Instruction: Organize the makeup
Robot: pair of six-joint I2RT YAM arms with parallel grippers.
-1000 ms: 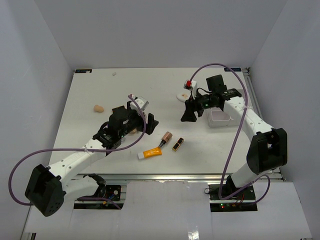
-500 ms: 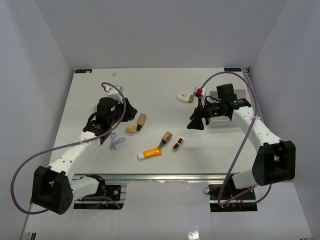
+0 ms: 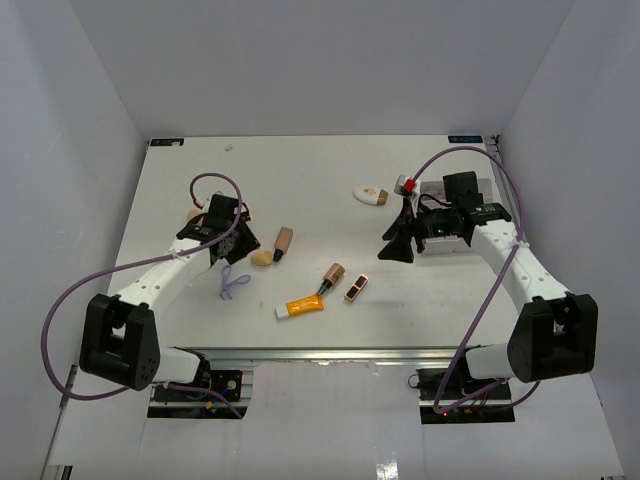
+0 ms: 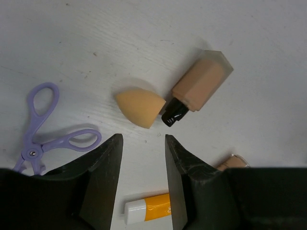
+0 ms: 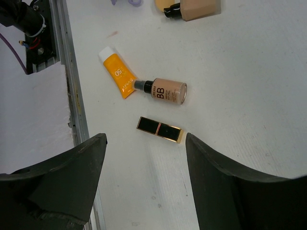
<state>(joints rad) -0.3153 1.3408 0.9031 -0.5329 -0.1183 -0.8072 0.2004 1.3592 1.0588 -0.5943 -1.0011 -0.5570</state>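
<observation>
Top view: the left gripper [image 3: 243,243] hangs near the beige sponge [image 3: 262,258], at its 10 o'clock. The right gripper [image 3: 394,246] sits at 2 o'clock from the black-gold case [image 3: 355,288].

Left wrist view: the left gripper [image 4: 143,177] is half-parted and empty. The beige sponge [image 4: 139,108] lies at 12 o'clock, its tip against the cap of a tan bottle [image 4: 199,86]. So narrow a gap may shove the sponge or drag the bottle.

Right wrist view: the right gripper [image 5: 144,160] is wide and empty. The black-gold case [image 5: 159,129] lies lengthwise across the gap, so closing end-on could skid it into the BB bottle [image 5: 165,92] at 12 o'clock.
</observation>
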